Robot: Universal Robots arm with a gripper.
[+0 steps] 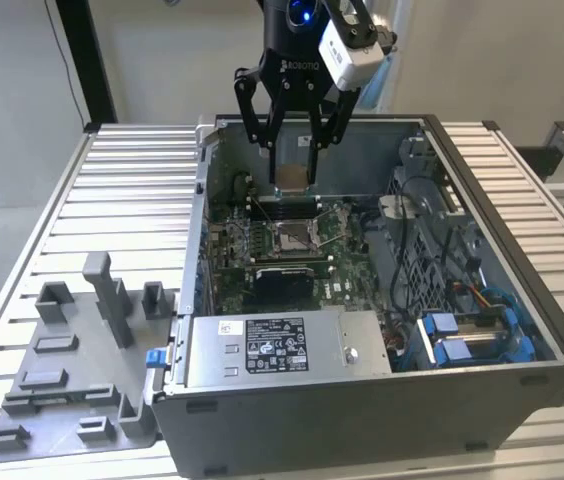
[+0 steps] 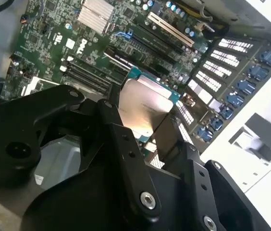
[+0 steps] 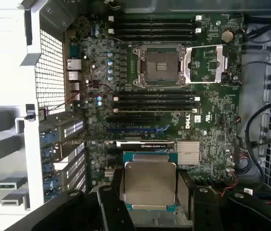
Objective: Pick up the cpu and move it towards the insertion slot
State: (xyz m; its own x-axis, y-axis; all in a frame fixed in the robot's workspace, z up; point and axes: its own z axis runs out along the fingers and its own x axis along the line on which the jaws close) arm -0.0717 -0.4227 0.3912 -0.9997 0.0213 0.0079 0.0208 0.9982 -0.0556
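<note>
Right now your gripper (image 1: 294, 150) is closed on the cpu (image 1: 293, 176), its fingers (image 3: 185, 188) pinching the chip by two opposite edges, and it hangs inside the open case (image 1: 502, 200) above the motherboard (image 1: 347, 285). In both wrist views the cpu (image 3: 150, 183) sits flat between the black fingers, silvery top showing with a teal rim around it.

What matters is the offset: the slot (image 1: 293, 237) lies below the chip and farther from the camera in the exterior view (well apart, not under it). In the first wrist view the slot (image 3: 158, 67) has its silver frame swung open, with memory banks (image 3: 154, 103) lying between it and the held chip.
</note>
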